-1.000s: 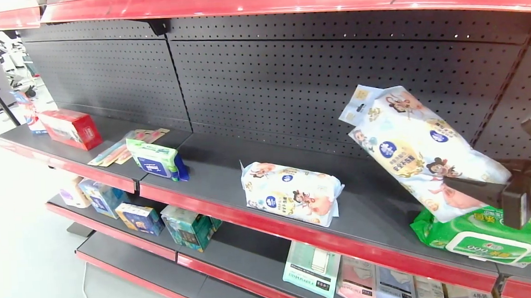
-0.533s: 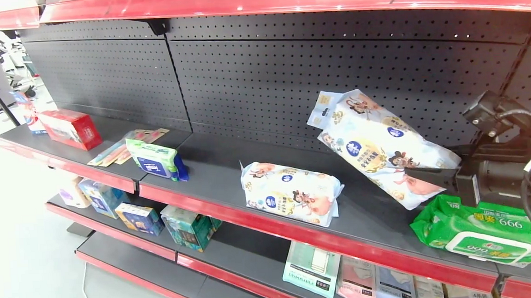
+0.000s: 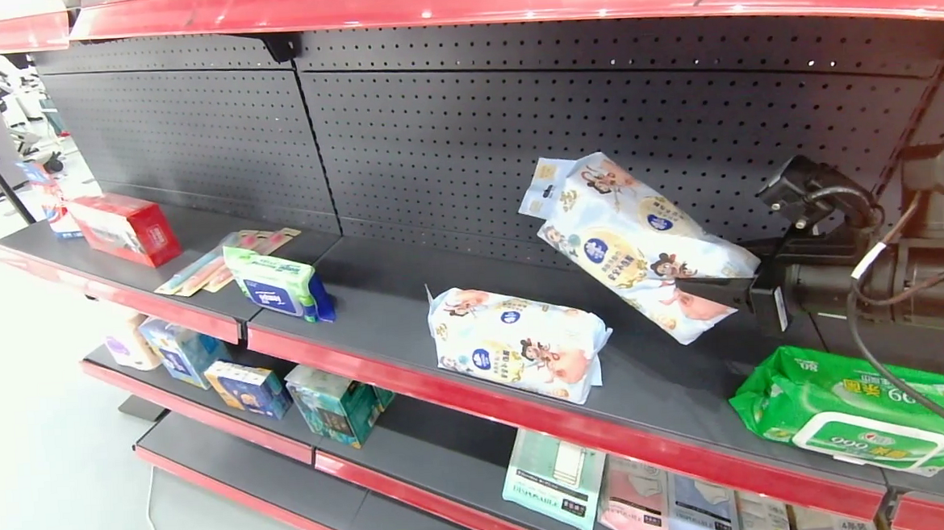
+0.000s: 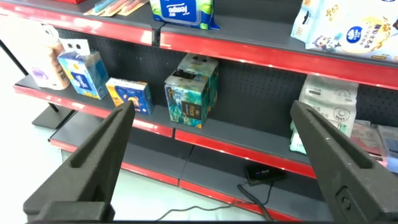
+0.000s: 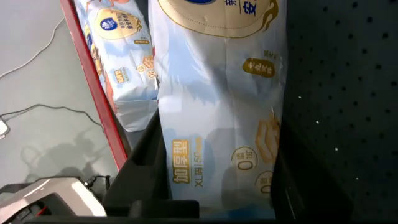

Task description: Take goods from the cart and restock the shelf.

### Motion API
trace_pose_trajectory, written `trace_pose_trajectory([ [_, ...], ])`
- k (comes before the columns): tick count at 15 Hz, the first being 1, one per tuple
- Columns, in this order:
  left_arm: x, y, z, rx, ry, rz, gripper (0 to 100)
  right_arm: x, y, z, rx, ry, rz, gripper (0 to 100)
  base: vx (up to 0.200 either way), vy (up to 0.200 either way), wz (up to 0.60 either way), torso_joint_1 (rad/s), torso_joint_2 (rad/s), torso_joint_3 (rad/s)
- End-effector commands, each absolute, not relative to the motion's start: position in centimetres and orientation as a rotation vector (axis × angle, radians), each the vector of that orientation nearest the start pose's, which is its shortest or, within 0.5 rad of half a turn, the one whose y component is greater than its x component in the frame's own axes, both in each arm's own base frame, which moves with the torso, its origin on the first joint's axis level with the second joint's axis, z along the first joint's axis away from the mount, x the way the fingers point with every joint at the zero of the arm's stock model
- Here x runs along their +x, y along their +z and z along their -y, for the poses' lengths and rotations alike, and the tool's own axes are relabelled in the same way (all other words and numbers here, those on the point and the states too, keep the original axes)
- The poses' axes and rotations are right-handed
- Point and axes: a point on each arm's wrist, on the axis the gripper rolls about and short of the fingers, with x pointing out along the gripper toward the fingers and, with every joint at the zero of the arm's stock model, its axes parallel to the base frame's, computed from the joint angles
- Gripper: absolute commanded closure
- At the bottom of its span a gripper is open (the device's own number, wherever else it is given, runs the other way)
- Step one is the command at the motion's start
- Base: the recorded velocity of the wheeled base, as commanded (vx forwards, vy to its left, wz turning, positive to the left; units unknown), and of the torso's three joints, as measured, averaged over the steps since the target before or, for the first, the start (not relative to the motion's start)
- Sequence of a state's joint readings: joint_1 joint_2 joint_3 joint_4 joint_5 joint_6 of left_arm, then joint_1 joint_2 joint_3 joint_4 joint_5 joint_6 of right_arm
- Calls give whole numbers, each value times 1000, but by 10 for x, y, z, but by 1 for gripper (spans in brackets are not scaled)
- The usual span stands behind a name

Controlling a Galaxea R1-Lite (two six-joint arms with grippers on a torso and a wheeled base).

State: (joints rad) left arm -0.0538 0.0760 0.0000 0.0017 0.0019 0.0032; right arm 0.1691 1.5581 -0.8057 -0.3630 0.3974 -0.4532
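Head view first: shelving of dark boards with red front edges and a black perforated back panel. The right gripper is clamped on the lower end of a white soft plastic pack printed with cartoon figures. This pack is tilted, its upper end near the back panel, over the middle board; whether its lower corner touches the board cannot be told. A second white cartoon-printed pack lies on the same board, near the front edge and to the left of the held one. A green wet-wipe pack with a white lid lies further right, and a small green and blue wipe pack, flat toothbrush cards and a red carton further left.

Left wrist view: the left gripper hangs with its two dark fingers spread wide and nothing between them, before the lower boards, where a teal carton stands.

Right wrist view: the right gripper pinches the held pack from both sides; the second pack lies beside it at the red edge.
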Motion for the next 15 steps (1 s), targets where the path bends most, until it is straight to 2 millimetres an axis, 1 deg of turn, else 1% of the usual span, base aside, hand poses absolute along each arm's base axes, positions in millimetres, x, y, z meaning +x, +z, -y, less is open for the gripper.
trace_pose_trajectory([
  [1, -17, 77, -1, 5, -52, -80, 0, 273, 190, -56, -386, 647, -279, 100, 0, 0, 0, 0, 0, 0],
  [5, -17, 77, -1, 5, -52, -80, 0, 286, 182, -59, -384, 640, -249, 100, 0, 0, 0, 0, 0, 0],
  [10, -17, 77, -1, 5, -51, -80, 0, 298, 181, -64, -401, 653, -236, 100, 0, 0, 0, 0, 0, 0],
  [11, -17, 77, -1, 5, -52, -80, 0, 308, 180, -65, -415, 653, -228, 100, 0, 0, 0, 0, 0, 0],
  [12, -17, 77, -1, 5, -51, -80, 0, 311, 181, -66, -415, 651, -223, 100, 0, 0, 0, 0, 0, 0],
  [13, -17, 77, -1, 5, -51, -80, 0, 320, 180, -68, -420, 655, -220, 100, 0, 0, 0, 0, 0, 0],
  [15, -17, 77, -1, 5, -52, -80, 0, 326, 178, -69, -439, 661, -214, 100, 0, 0, 0, 0, 0, 0],
])
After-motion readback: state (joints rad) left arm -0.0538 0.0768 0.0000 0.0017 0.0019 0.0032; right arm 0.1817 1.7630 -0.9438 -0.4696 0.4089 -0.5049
